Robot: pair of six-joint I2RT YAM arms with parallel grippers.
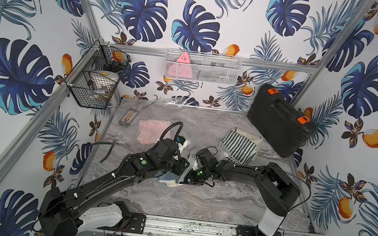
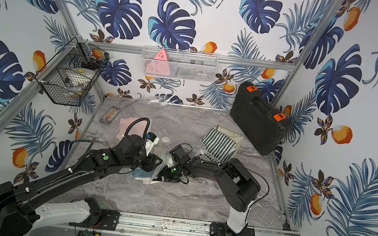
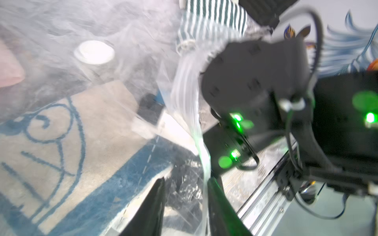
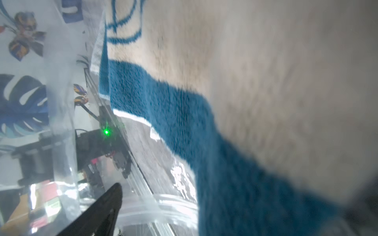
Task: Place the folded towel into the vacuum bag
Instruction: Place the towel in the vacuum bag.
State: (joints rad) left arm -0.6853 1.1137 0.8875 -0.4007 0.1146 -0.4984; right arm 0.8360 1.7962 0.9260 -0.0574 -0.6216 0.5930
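- The beige-and-blue folded towel (image 3: 67,141) is lying flat on the marble worktop (image 1: 209,205), seen through crinkled film, so it is judged to be sitting just inside the mouth of the vacuum bag (image 3: 126,36), near the front rail.
- From the left pincer (image 3: 185,196) the towel is spreading away to one side, its blue border running slantwise past the tips; the bag's gathered zip edge (image 3: 188,98) is rising beside one fingertip, with the valve disc (image 3: 94,52) deeper in.
- The left pincer's jaws are standing somewhat apart, clamped on nothing that can be seen.
- The right pincer (image 1: 182,180) is nosing at the towel's edge; only one dark finger (image 4: 102,206) is showing in its wrist view, but it is standing wide open.
- Both arms are meeting over the towel, the right one nearer it.
- In both top views the wrists are covering most of the towel (image 2: 142,175), and the clear bag's outline is hard to trace.
- The wrist views are blurred; whether the towel is wholly past the zip edge cannot be made out.
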